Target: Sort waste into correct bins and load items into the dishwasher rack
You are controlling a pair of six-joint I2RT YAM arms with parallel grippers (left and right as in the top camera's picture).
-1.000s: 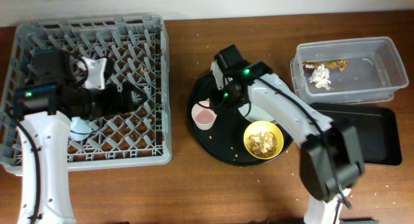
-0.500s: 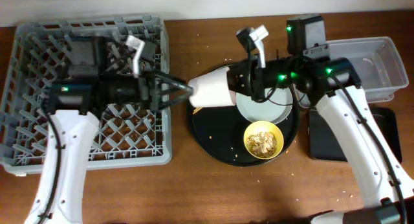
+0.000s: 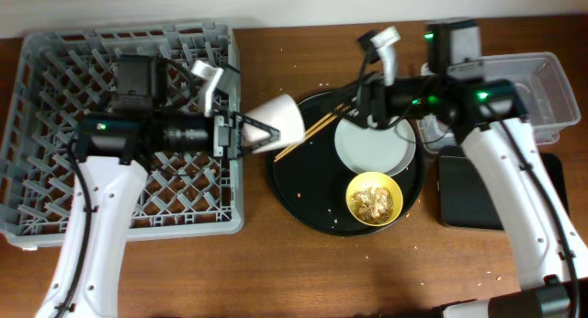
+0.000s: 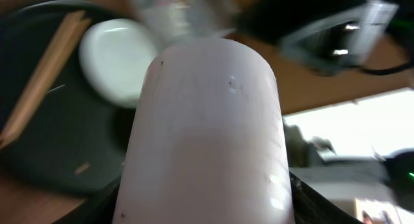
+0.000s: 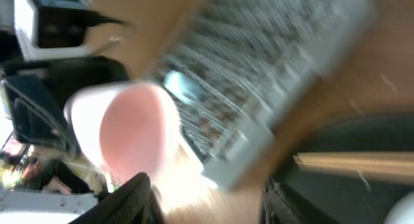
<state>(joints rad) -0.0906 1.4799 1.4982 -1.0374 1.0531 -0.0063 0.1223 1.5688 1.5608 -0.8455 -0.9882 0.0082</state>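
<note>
Sideways in the air, the pink cup (image 3: 278, 122) hangs over the strip of table between the dishwasher rack (image 3: 55, 221) and the round black tray (image 3: 303, 208), toward the table's far edge. The left gripper (image 3: 246, 130) is clamped on its base end, so the mouth points right, and the right wrist view looks straight into the pink interior. Held by the base like that, it seems ready to be swung over the rack and tipped mouth-down among the pegs, which I judge to be the step in hand. The left arm lies level across the rack's far half, its wrist stretched out past the rack's right rim. The right gripper (image 5: 207, 188) faces the cup from across the tray, its fingers spread with nothing between them. Its arm rises from the table's near right corner and bends left in front of the clear tub (image 3: 542, 79). The chopsticks (image 3: 312, 131) lie slanted on the tray beside the white plate (image 3: 372, 145), and the yellow bowl (image 3: 374, 197) of scraps sits at the tray's near edge.
</note>
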